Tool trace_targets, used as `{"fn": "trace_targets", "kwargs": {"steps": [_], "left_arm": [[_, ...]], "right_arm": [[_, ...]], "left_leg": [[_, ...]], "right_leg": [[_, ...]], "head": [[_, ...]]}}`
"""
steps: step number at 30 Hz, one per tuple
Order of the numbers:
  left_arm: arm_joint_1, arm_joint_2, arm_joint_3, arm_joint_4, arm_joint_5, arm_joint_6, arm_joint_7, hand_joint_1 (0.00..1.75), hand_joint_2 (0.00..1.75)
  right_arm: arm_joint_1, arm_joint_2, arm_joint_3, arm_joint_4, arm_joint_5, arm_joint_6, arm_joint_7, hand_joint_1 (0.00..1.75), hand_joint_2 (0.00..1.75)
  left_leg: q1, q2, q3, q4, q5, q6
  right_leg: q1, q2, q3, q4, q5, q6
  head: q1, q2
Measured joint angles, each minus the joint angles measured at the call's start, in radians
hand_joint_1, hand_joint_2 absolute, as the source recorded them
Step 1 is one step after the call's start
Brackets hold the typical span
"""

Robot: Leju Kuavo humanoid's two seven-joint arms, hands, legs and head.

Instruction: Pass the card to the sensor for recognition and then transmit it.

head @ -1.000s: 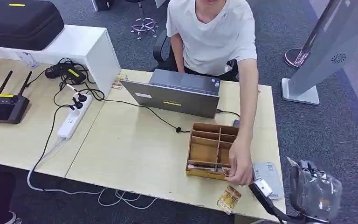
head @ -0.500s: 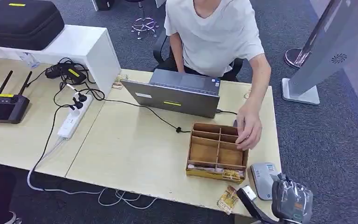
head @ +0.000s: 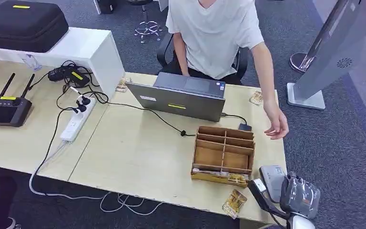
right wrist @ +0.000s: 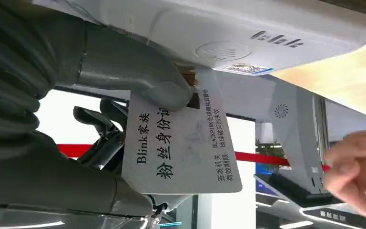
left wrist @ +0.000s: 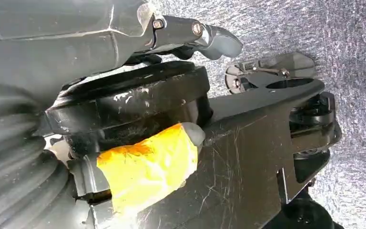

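an office, probably a test corner: grey carpet, pale desks, an open laptop, a power strip, and a seated person on a swivel chair.

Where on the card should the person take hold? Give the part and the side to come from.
Take the bare corner by the small print, farthest from the thumb. The right hand pinches the card flat near one edge, so the far corner juts out uncovered. Come from that open side, where the person's hand is, and pinch both faces.
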Motion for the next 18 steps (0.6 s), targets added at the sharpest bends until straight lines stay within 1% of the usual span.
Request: {"fn": "trace_targets", "kwargs": {"steps": [5,7,10,13,18], "left_arm": [[0.000,0.000,-0.013,0.002,-0.001,0.000,0.004,0.00,1.75],[-0.001,0.000,-0.016,0.002,-0.003,0.001,0.011,0.00,1.75],[-0.001,0.000,-0.022,0.003,-0.022,-0.001,0.016,0.00,1.75],[-0.002,0.000,-0.029,0.003,-0.032,-0.002,0.021,0.00,1.75],[-0.003,0.000,-0.032,0.003,-0.037,-0.003,0.021,0.00,1.75]], "right_arm": [[-0.004,0.001,-0.005,-0.003,0.000,-0.008,-0.001,1.75,1.75],[0.008,0.005,-0.006,-0.053,0.000,0.006,-0.014,1.75,1.75],[0.015,0.011,-0.006,-0.167,0.000,0.059,-0.031,1.75,1.75],[-0.010,0.013,-0.005,-0.272,0.000,0.106,-0.034,1.75,1.75],[-0.021,0.013,-0.005,-0.349,0.000,0.107,-0.034,1.75,1.75]], "left_leg": [[0.000,0.000,0.001,0.001,0.001,0.001],[0.000,0.000,-0.001,0.001,0.001,0.002],[-0.001,0.000,-0.006,0.001,0.003,0.001],[-0.001,0.000,-0.007,0.001,0.003,0.002],[-0.001,-0.001,-0.007,0.001,0.003,0.002]], "right_leg": [[0.000,0.000,0.002,0.000,0.002,0.002],[-0.001,0.000,0.003,0.000,0.002,0.002],[-0.001,0.000,-0.002,0.001,0.005,0.001],[-0.001,0.000,-0.004,0.001,0.005,0.002],[-0.001,0.000,-0.004,0.001,0.005,0.002]], "head": [[0.000,0.000],[0.000,0.000],[0.000,0.000],[0.000,0.000],[0.000,0.000]]}}
